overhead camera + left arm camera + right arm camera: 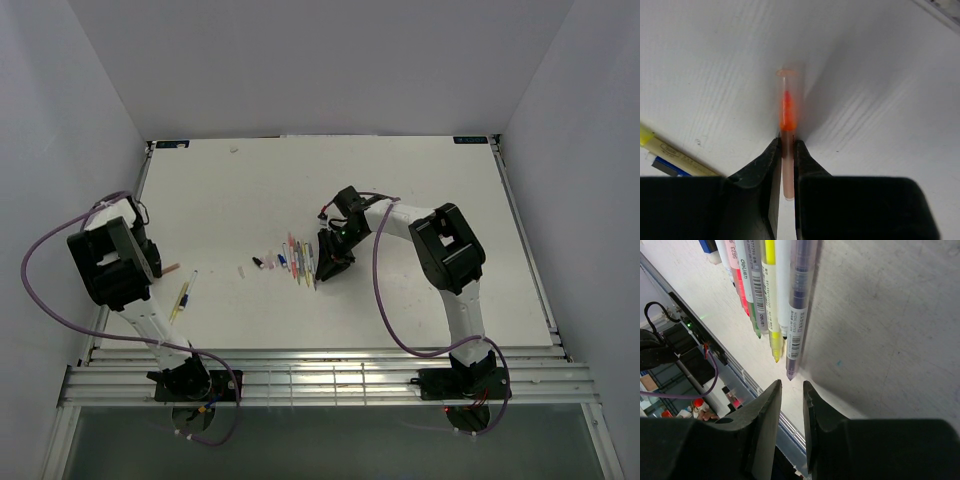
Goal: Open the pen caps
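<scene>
- Two left fingers [771,167] are clamped on a clear pinkish tube [788,107] with orange inside; whether it is a cap or a pen I cannot tell.
- A yellow pen [680,159] lies on the counter [880,100] just beside them.
- The right fingers [767,410] stand slightly apart, gripping nothing, near the tip of a purple pen [799,300].
- That pen ends a row of pens [300,260]; small loose caps [258,263] lie to its left.
</scene>
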`<state>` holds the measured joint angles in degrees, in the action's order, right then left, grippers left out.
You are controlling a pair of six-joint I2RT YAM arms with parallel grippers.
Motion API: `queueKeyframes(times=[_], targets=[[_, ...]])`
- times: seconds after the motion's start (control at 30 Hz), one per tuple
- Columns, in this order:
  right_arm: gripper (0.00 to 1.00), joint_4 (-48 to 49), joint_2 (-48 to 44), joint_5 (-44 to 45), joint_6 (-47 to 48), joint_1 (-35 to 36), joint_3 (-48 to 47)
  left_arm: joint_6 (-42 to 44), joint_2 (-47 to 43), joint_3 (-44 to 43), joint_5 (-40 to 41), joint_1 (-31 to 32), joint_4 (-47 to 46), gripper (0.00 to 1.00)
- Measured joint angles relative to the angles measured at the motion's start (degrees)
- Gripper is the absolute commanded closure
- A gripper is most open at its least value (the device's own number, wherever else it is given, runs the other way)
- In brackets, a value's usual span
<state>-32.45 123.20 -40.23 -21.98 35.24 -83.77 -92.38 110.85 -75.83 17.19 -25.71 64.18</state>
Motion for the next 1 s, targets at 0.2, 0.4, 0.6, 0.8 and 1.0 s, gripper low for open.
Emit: queueKeyframes(times=[0.2, 0.4, 0.6, 0.8, 1.0], targets=[[0.70, -0.31, 0.00, 0.35, -0.02, 0.00, -0.33, 0.85, 1.14, -3.08, -0.46, 0.15, -2.38, 1.00], [0.70, -0.85, -0.04, 1.38, -0.02, 0.00, -1.68, 2.32, 0.61, -4.20, -2.01, 2.67, -2.93, 1.00], [0.70, -2.23, -1.62, 2.45, 0.00, 0.00, -2.27, 5.60, -1.90, -7.58, -3.45, 8.66, -2.95, 1.00], [0.69, -4.04, -5.31, 2.82, 0.31, -0.44, -2.67, 13.66, -3.28, -15.30, -6.38, 13.51, -2.89, 1.00], [0.63, -6.86, -5.75, 0.68, 1.57, -1.51, -7.10, 28.22, -7.21, -17.44, -10.14, 18.69, -8.68, 1.00]])
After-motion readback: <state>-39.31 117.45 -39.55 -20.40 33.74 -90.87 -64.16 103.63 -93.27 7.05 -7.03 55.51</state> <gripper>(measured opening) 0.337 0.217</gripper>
